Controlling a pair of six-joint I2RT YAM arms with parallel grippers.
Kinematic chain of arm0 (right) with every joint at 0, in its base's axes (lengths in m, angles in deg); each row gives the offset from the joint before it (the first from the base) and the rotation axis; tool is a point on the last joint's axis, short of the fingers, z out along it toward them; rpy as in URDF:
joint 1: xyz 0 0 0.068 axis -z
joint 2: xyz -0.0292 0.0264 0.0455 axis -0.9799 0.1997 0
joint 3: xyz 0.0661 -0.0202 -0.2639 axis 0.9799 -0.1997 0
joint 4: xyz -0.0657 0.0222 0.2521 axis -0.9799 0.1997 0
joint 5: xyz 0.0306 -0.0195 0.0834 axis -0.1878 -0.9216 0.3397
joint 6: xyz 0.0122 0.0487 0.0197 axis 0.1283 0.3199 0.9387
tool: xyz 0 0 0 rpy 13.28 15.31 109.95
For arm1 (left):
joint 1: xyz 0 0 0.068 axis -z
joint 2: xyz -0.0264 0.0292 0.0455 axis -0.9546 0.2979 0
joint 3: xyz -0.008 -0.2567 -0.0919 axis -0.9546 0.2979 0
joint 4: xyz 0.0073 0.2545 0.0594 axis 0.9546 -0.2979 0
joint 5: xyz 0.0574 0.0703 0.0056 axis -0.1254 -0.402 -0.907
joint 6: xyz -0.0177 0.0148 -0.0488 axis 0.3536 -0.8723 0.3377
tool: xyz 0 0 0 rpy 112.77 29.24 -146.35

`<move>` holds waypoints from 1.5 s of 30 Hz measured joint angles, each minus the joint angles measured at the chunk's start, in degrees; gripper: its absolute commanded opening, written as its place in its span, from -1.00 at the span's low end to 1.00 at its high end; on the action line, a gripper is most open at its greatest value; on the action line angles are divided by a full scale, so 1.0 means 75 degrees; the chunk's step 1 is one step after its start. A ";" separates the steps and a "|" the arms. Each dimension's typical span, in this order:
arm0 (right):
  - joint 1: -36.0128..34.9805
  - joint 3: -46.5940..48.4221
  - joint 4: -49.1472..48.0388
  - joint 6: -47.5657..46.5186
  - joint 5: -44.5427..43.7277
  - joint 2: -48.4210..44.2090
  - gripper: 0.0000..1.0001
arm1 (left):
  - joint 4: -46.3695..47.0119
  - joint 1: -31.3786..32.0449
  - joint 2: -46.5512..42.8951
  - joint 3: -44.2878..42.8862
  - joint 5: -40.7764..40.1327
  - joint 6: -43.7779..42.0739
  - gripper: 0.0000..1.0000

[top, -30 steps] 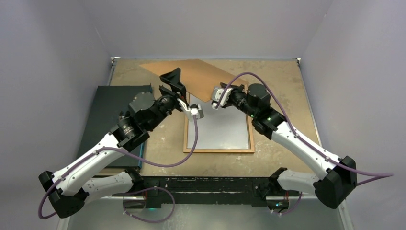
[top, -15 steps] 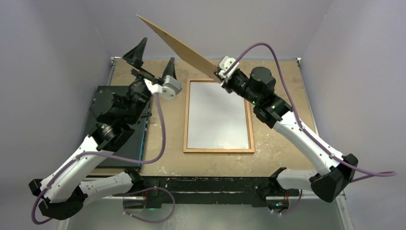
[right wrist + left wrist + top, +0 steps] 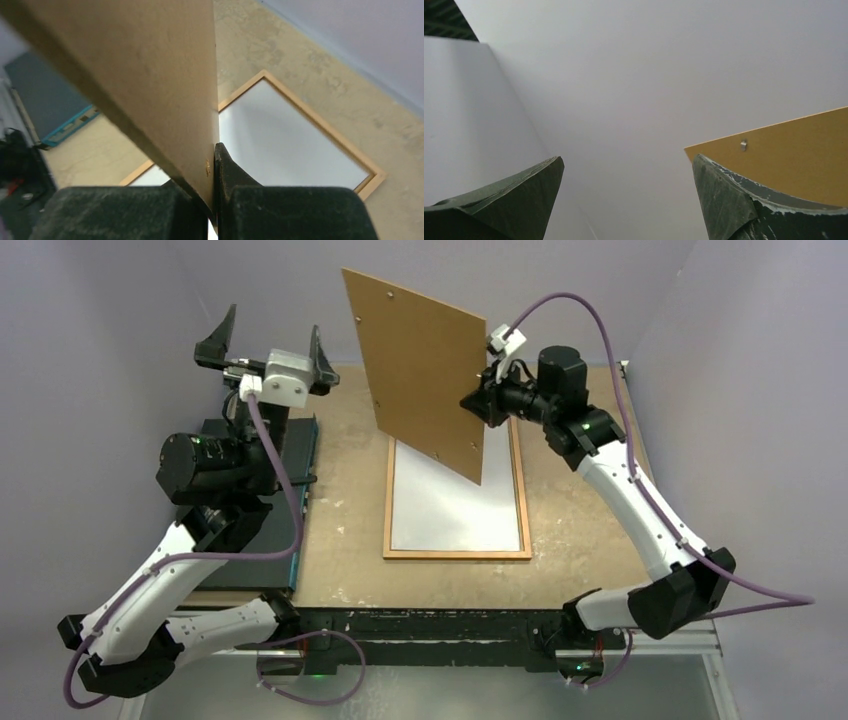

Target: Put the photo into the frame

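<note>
The frame [image 3: 457, 555] lies flat on the counter [image 3: 350, 540]. Above the frame's far end, the right end effector [image 3: 478, 403] is clamped tight on the edge of an upright brown backing board [image 3: 420, 370]. High to the frame's left, the left end effector [image 3: 272, 328] gapes wide, empty.

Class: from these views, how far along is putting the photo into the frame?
Done: the backing board is off the frame. In hand: the right tool clamps the board, raised over the frame; the left tool is open, empty. Left: inserting the photo, not identifiable here.
</note>
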 measured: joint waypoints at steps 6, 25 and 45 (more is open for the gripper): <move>0.0807 0.0125 0.0592 0.1492 0.1364 0.0047 -1.00 | -0.1326 -0.0184 0.0102 -0.0230 -0.0466 0.1373 0.99; 0.3095 -0.2559 -0.0023 0.4441 0.4718 -0.0329 -1.00 | -0.5948 -0.5365 0.2725 -0.0009 0.4957 0.4820 0.93; 0.3214 -0.3386 0.1236 0.3719 0.4421 -0.0382 -1.00 | -0.4788 -0.5088 0.3185 0.2911 0.7268 0.4488 0.79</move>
